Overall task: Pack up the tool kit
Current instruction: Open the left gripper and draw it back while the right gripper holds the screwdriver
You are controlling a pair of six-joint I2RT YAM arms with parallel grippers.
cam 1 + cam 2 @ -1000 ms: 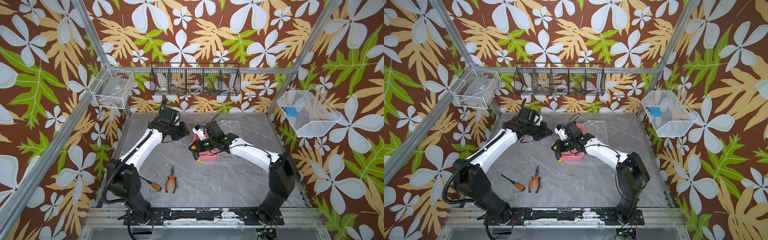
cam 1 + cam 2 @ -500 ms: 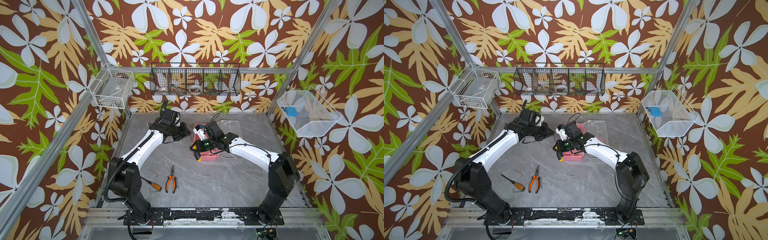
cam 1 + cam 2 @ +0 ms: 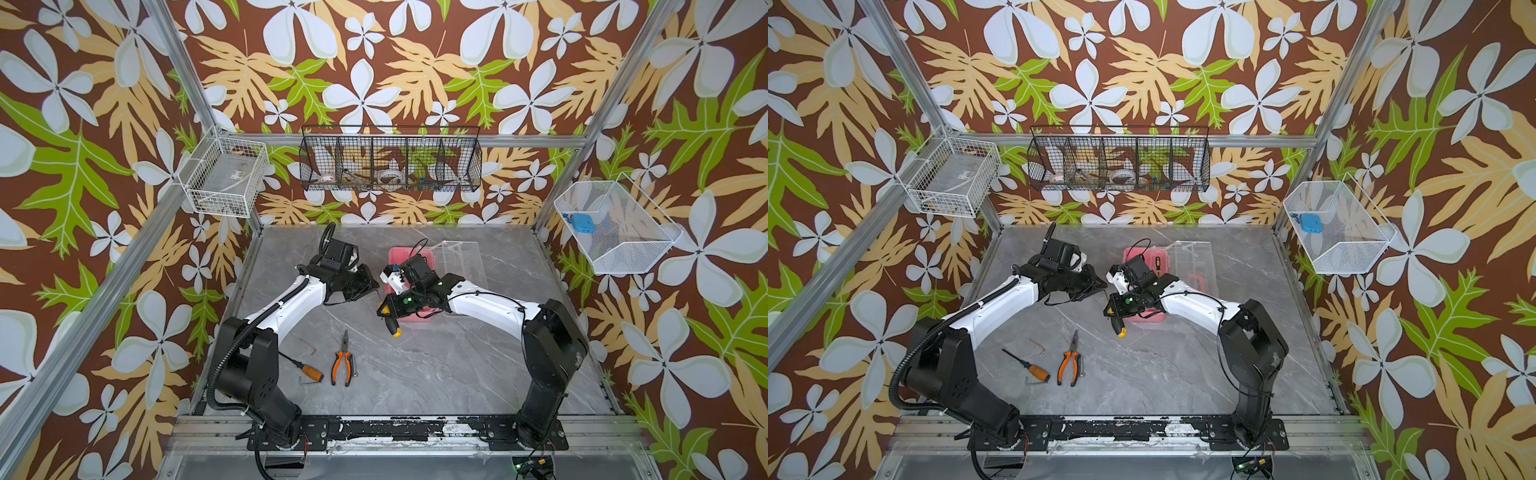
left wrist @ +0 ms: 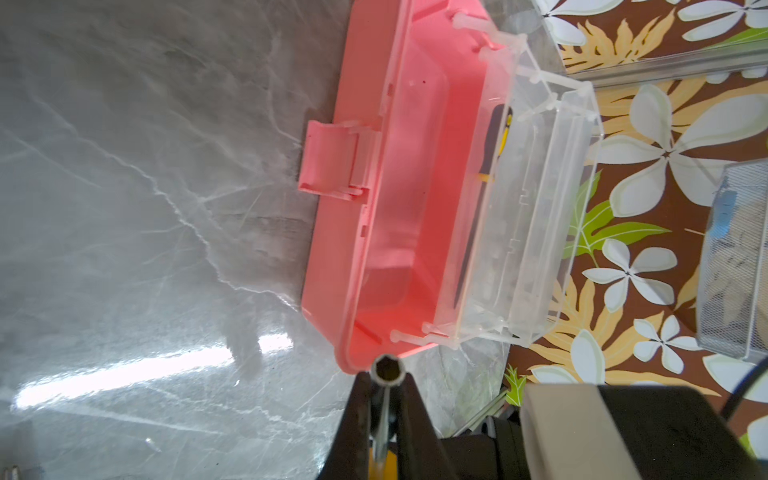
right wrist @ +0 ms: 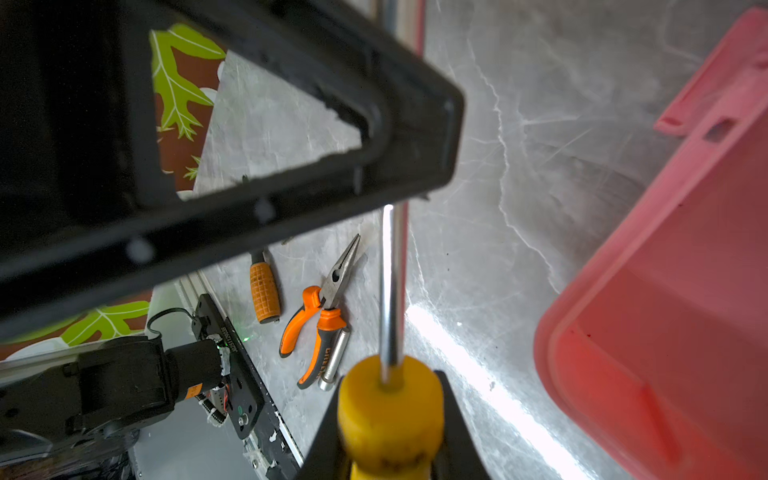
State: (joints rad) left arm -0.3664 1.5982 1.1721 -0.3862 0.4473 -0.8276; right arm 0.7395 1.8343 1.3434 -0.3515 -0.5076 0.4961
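Presently, left hand (image 4: 384,395): pinched narrow on the metal shaft of the yellow-handled nut driver (image 4: 385,370), near its hollow tip.
Right hand (image 5: 390,399): clamped on the same driver's yellow handle — both hands share it.
Pink case (image 4: 374,232): open just beside both hands, clear lid (image 3: 457,257) folded back.
Pliers (image 3: 343,365): flat on the counter (image 3: 415,374) toward the front — well apart from the case.

Pliers (image 3: 344,355) on table (image 3: 436,374); pink case (image 3: 401,254) farther back
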